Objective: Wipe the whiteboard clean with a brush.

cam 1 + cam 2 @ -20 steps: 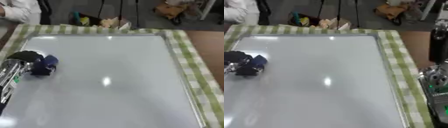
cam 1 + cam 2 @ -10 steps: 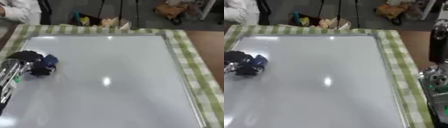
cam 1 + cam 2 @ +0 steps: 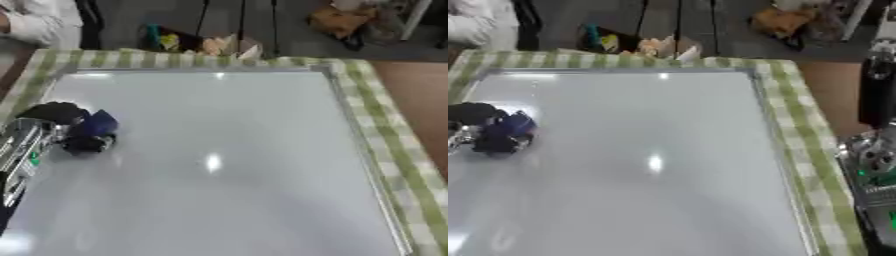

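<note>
Whiteboard [image 3: 227,165], no legible writing

Whiteboard [image 3: 227,165]: lies flat, fills most of the view, surface looks clean and shows a bright glare spot.
Cloth [image 3: 385,125]: green-and-white checked, under the board, showing along its far and right edges.
Left hand [image 3: 61,125]: silver and black, at the board's left edge, fingers curled round the brush.
Brush [image 3: 94,131]: dark blue, resting on the board surface.

Whiteboard [image 3: 227,165] glossy, smooth (lamp glare); tablecloth [image 3: 385,125] matt checked cloth; frame metallic.
</note>
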You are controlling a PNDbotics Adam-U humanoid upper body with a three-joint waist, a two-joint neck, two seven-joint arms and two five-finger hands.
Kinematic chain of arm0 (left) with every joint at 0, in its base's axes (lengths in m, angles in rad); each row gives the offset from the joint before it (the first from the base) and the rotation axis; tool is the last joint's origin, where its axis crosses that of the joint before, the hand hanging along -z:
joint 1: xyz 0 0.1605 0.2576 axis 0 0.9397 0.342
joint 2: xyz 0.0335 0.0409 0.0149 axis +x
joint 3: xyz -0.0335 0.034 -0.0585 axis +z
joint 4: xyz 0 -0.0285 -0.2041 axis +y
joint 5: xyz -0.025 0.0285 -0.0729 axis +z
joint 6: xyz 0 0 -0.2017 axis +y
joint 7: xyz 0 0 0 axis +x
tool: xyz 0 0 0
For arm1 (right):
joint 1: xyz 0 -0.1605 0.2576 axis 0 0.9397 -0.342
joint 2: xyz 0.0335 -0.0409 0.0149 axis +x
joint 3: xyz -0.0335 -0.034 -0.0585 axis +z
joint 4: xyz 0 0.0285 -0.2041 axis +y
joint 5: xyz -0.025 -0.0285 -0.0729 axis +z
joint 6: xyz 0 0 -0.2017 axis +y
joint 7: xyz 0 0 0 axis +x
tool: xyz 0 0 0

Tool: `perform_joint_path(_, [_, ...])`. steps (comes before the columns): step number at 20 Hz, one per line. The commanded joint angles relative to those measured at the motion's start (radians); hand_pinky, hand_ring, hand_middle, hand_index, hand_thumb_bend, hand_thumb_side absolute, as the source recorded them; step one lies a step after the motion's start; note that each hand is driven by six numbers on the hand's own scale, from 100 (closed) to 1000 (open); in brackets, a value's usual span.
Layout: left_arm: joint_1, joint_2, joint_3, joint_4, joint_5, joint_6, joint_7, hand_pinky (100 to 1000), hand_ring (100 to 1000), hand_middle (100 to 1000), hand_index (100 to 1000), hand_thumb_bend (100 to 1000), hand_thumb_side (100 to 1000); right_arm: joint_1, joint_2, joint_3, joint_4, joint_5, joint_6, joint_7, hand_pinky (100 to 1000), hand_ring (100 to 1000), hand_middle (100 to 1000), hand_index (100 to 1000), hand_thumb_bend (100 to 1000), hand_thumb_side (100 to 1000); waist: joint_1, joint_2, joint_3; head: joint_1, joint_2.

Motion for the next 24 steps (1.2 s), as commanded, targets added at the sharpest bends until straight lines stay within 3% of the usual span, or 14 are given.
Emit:
perform_joint_path(1, [-0.016, 0.017, 0.019, -0.011, -0.004, 0.002, 0.012, 513, 772, 761, 904, 296, 935, -0.007, -0.016, -0.002, -0.013, -0.004, -0.003, 0.002, 824, 890, 712, 831, 100, 1000, 0.003, -0.023, 0.002, 0.004, -0.012])
perform_joint_path(13, [-0.015, 0.018, 0.024, -0.009, 0.002, 0.001, 0.017, 483, 740, 715, 870, 256, 908, -0.005, -0.016, -0.002, -0.013, -0.006, -0.004, 0.003, 824, 890, 711, 831, 100, 1000, 0.003, -0.023, 0.003, 0.004, -0.014])
perform_joint_path(24, [-0.015, 0.013, 0.020, -0.006, 0.023, -0.007, 0.053, 279, 550, 509, 738, 195, 841, -0.005, -0.017, -0.002, -0.013, -0.008, -0.004, -0.001, 824, 890, 711, 831, 100, 1000, 0.001, -0.021, 0.001, 0.005, -0.015])
